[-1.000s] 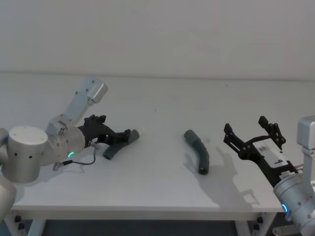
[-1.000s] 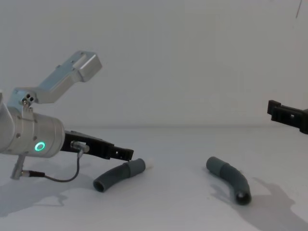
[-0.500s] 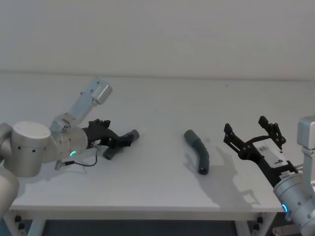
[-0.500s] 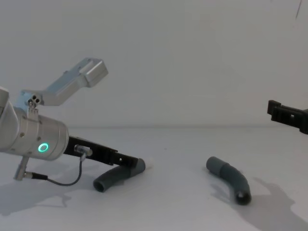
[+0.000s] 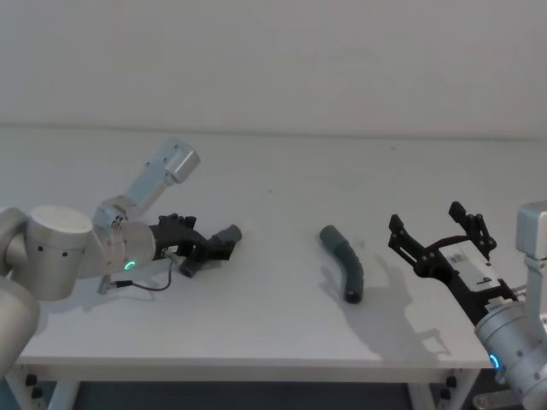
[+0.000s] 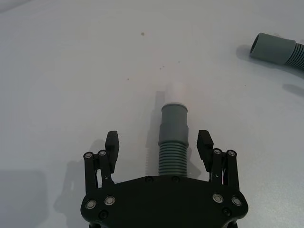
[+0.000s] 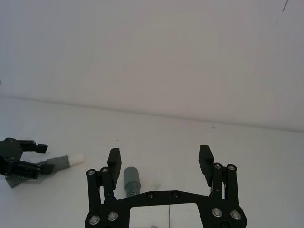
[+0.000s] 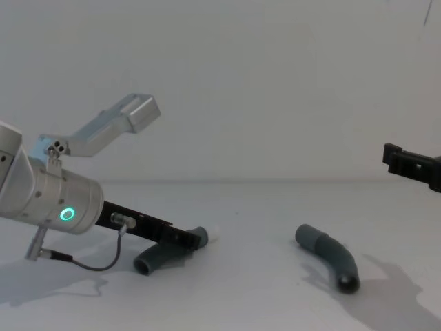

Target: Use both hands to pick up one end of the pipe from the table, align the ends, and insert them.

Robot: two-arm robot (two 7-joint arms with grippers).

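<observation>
left claw [image 6: 158, 139] open, black fingers either side of a ribbed grey hose piece [image 6: 173, 128] with smooth cuff and white tip, seemingly not touching it. second curved hose piece [image 5: 346, 265] lies mid-table [image 5: 273, 329]. right claw [image 5: 425, 215] open, hovering at right.

Plain white wall [image 5: 273, 60], soft light

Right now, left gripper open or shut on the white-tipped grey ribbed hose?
Open. The left gripper straddles the white-tipped grey ribbed hose, with a gap at each finger.
</observation>
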